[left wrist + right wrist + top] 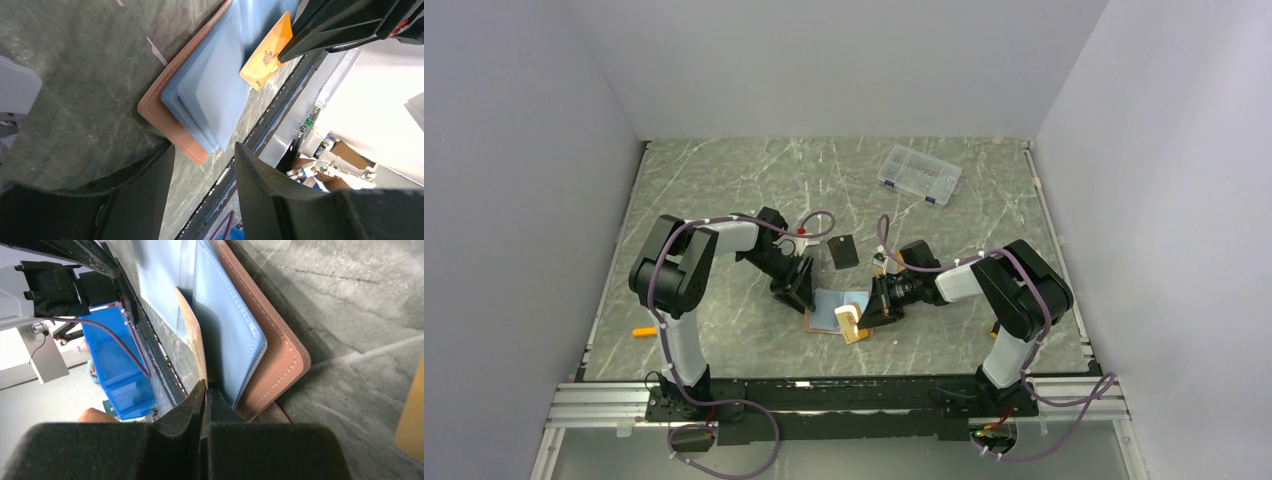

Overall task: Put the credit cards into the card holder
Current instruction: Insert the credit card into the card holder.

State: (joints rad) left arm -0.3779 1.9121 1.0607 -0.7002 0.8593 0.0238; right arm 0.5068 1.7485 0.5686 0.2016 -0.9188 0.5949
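Note:
The card holder (824, 312) lies open on the marble table, tan leather outside, blue-grey pockets up (210, 95) (235, 340). My right gripper (865, 312) (205, 386) is shut on an orange-gold credit card (854, 326) (265, 52) (192, 335). It holds the card on edge at the holder's near right side, against the blue pocket flaps. My left gripper (800, 290) (204, 148) stands open at the holder's left corner. Its fingers straddle that corner low over the table, with nothing gripped.
A small black rectangle (844, 250) lies behind the holder. A clear compartment box (918, 175) sits at the back right. A small orange object (644, 331) lies by the left edge. An orange-gold flat edge (412, 410) shows beside the holder. White walls enclose the table.

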